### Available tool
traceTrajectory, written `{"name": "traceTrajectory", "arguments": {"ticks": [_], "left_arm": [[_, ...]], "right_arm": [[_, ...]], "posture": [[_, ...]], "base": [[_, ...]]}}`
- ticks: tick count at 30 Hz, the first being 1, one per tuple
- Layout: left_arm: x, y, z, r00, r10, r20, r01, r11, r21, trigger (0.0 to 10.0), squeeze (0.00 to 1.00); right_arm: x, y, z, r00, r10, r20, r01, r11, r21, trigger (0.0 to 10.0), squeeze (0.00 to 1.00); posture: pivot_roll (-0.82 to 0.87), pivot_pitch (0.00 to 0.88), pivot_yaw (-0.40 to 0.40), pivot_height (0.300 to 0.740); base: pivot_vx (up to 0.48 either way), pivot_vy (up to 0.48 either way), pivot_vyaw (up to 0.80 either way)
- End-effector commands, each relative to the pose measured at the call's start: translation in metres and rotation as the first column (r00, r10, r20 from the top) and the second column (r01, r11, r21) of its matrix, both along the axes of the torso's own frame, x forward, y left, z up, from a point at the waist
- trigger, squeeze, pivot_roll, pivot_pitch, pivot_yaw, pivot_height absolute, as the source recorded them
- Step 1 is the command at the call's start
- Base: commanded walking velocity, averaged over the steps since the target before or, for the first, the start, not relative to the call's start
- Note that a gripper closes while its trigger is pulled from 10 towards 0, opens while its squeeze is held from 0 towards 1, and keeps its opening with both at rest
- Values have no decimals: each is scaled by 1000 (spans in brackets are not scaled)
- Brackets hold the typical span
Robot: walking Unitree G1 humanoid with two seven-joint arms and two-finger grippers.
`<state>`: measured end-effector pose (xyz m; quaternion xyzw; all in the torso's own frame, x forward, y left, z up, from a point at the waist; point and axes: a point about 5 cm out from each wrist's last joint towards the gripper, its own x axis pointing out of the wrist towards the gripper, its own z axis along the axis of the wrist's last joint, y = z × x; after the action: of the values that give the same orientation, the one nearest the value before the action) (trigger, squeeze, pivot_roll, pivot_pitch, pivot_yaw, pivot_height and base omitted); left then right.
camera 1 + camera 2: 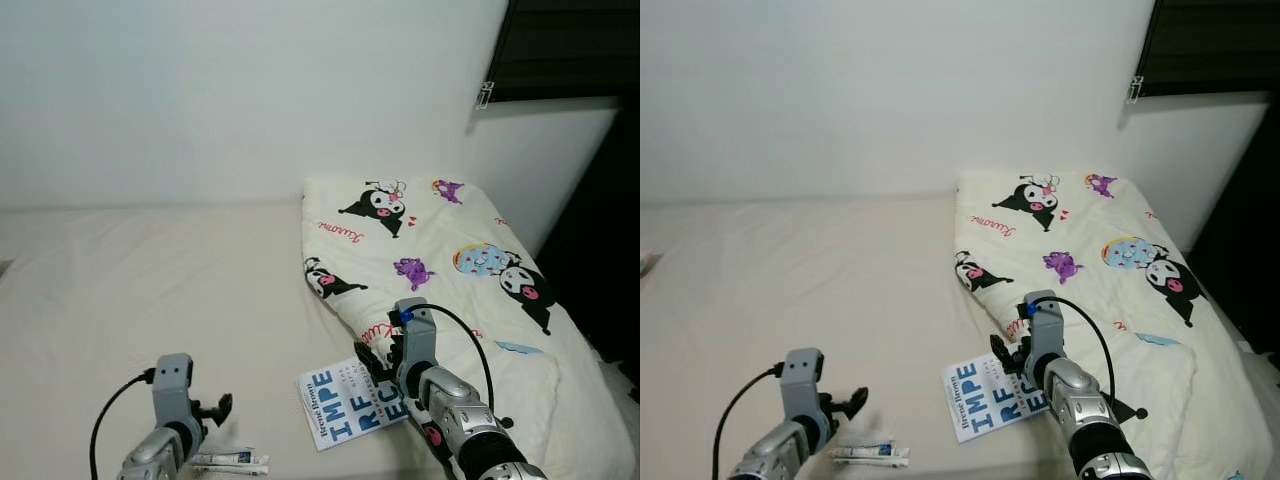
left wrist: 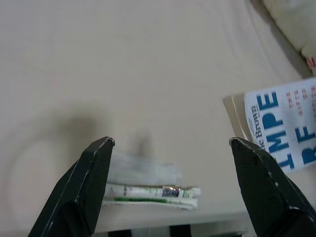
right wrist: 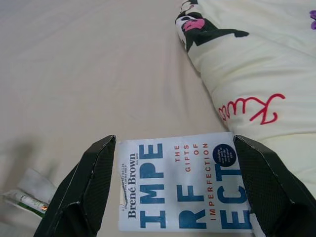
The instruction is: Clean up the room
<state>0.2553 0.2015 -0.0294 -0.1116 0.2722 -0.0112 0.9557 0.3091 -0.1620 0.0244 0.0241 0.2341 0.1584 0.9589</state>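
A white book [image 1: 345,405] with big blue letters lies flat near the bed's front edge, touching the folded cartoon-print blanket [image 1: 430,260]. My right gripper [image 3: 174,139] hovers open just above the book [image 3: 182,192], one finger on each side of its width. A small white and green tube [image 1: 232,461] with a crumpled clear wrapper lies at the front edge to the book's left. My left gripper [image 2: 170,141] stands open over the tube [image 2: 148,191], holding nothing.
The cream bed sheet [image 1: 150,290] stretches wide to the left and back, up to the white wall. The blanket covers the right side of the bed. A dark window [image 1: 570,45] sits at the upper right, above a dark gap beside the bed.
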Motion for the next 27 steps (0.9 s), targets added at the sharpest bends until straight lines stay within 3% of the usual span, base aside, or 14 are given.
{"name": "traceTrajectory", "arguments": {"ticks": [1, 9, 17, 20, 22, 24, 25, 27], "left_arm": [[1, 6, 2, 1000, 12, 5, -12, 1000, -10, 10000, 0], [2, 1, 1, 1000, -2, -1, 2, 1000, -15, 10000, 0], [3, -5, 0, 999, -34, -33, 33, 999, -37, 10000, 0], [7, -7, 3, 999, -36, -20, 34, 996, -85, 10000, 0], [6, -4, 2, 999, 10, -32, -15, 990, -142, 10000, 0], [5, -4, 2, 999, 16, -34, -21, 989, -148, 10000, 0], [5, 2, 1, 994, 95, -46, -102, 976, -192, 10000, 0], [4, 5, 1, 989, 138, -53, -146, 965, -218, 10000, 0]], "right_arm": [[4, 3, 6, 1000, 3, 27, -3, 1000, 2, 10000, 0], [5, 3, 7, 1000, 1, 30, -1, 1000, -2, 10000, 0], [10, 3, 13, 999, -2, 41, 2, 1000, -1, 10000, 0], [13, 9, 18, 999, 31, 43, -32, 999, 14, 10000, 0], [13, 16, 21, 996, 66, 62, -68, 997, 31, 10000, 0], [13, 16, 21, 996, 69, 63, -72, 997, 33, 10000, 0], [8, 23, 16, 987, 150, 61, -148, 988, -41, 10000, 0], [5, 27, 13, 980, 192, 55, -188, 979, -77, 10000, 0]], "posture": [[-132, 0, -3, 740], [-137, 0, -3, 740], [-132, 0, -6, 740], [-133, 0, -3, 730], [-132, 0, -3, 710], [-132, 0, -3, 705], [-131, 0, -3, 695], [-129, 0, -6, 690]], "base": [[0, 0, 0], [0, -434, 0], [0, 0, 0], [0, 0, 0], [0, 0, 0], [0, 0, 0], [0, 0, 0], [0, 0, 0]]}}
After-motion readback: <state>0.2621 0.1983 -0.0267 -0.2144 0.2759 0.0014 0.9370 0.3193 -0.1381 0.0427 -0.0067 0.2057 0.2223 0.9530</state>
